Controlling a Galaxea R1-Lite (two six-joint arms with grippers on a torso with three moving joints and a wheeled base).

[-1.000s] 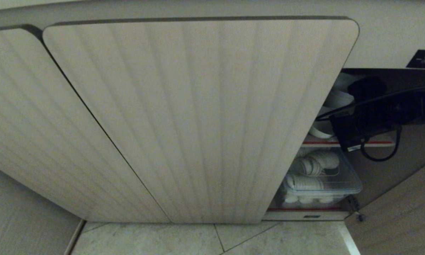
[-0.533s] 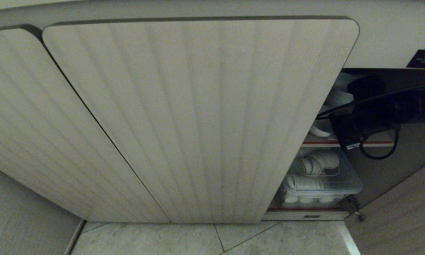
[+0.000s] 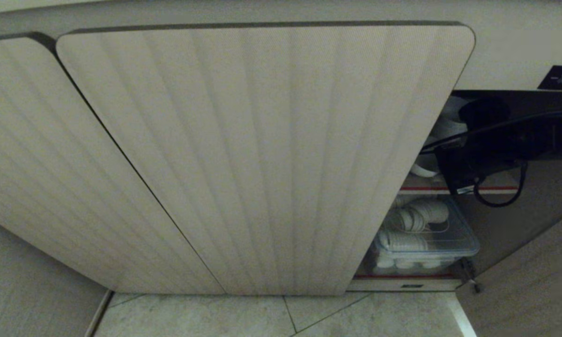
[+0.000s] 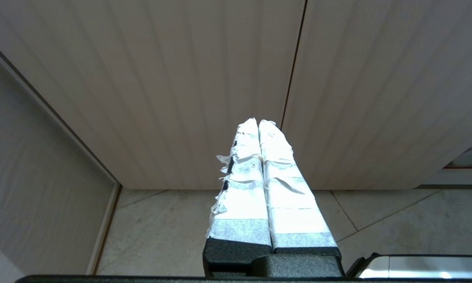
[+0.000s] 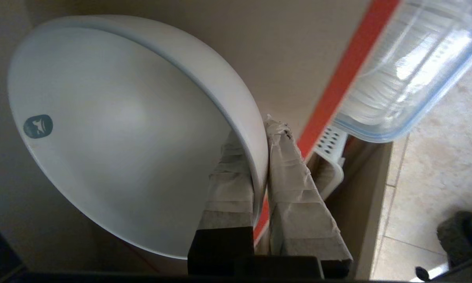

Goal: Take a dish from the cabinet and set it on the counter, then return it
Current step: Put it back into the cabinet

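The right hand (image 5: 259, 157) pinched the rim of the white bowl (image 5: 114, 129) inside the cabinet (image 3: 262, 154), at three o'clock in the head view. The left hand (image 4: 258, 122), fingers pressed together, hung before the closed doors.

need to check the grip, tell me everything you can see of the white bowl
The white bowl is deep, round, glossy, ceramic-looking and empty, with a small grey-blue logo inside near the rim. It is tilted, in the cabinet above the red-edged shelf. The right gripper pinches its rim, one taped finger inside, one outside.
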